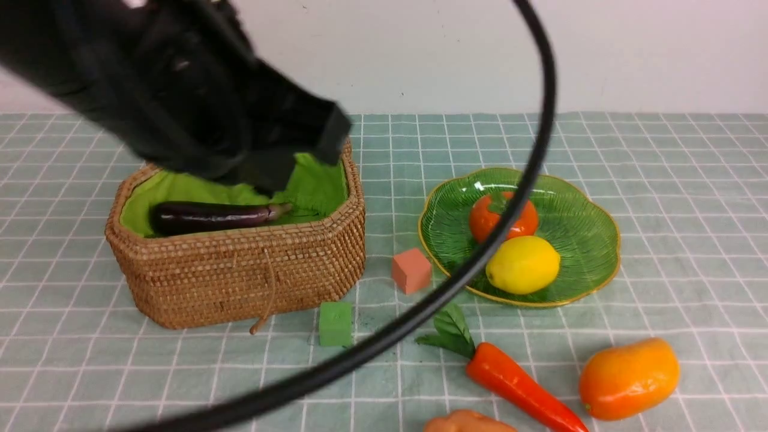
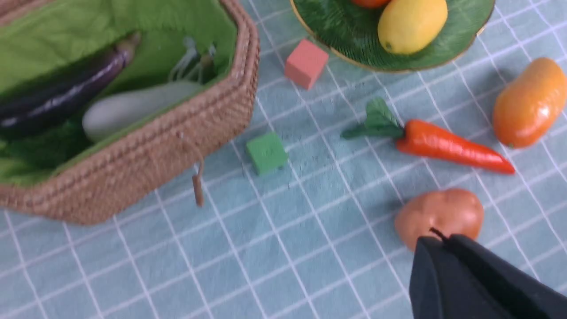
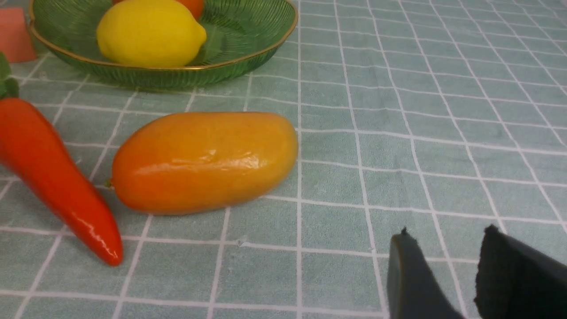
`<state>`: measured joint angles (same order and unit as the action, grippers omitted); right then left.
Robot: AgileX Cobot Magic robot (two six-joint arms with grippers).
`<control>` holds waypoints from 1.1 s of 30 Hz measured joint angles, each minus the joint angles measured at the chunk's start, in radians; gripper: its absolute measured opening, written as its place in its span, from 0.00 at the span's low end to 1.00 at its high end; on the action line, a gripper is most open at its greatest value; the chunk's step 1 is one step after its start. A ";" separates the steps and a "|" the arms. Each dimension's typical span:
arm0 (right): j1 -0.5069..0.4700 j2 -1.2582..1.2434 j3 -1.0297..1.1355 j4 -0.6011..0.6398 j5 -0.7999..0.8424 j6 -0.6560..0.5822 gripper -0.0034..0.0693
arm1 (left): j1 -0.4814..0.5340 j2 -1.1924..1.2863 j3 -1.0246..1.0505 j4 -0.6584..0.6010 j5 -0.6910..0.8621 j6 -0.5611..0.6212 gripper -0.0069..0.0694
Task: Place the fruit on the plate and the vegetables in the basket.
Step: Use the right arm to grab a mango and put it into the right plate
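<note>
The wicker basket (image 1: 240, 264) holds a purple eggplant (image 1: 210, 216) and a white radish (image 2: 133, 108). On the green plate (image 1: 576, 204) lie a yellow lemon (image 1: 523, 264) and a round orange-red fruit (image 1: 483, 222). The mango (image 1: 629, 378), carrot (image 1: 516, 384) and potato (image 1: 468, 422) lie on the cloth near the front edge. My left arm (image 1: 180, 90) hangs over the basket. My left gripper (image 2: 438, 237) is shut and empty, with the potato (image 2: 438, 217) showing beyond its tips. My right gripper (image 3: 447, 239) is open and empty over bare cloth, apart from the mango (image 3: 203, 161).
A salmon cube (image 1: 411, 270) and a green cube (image 1: 335, 324) sit between the basket and the plate. A black cable (image 1: 420, 312) arcs across the front view, crossing the plate. A white wall stands behind the checked tablecloth.
</note>
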<state>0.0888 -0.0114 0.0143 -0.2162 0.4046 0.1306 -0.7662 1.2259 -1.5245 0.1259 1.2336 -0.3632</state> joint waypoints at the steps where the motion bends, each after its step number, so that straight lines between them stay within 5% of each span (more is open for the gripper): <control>1: 0.000 0.000 0.000 0.000 0.000 0.000 0.38 | 0.000 -0.008 0.015 -0.001 0.000 0.000 0.07; 17: 0.000 0.000 0.000 -0.001 0.000 0.000 0.38 | 0.000 -0.507 0.296 -0.079 0.001 -0.098 0.07; 33: 0.000 0.000 0.000 -0.001 0.000 0.000 0.38 | 0.000 -0.547 0.320 -0.019 0.001 -0.102 0.07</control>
<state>0.0888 -0.0114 0.0143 -0.2171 0.4046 0.1306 -0.7662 0.6792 -1.2042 0.1064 1.2346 -0.4650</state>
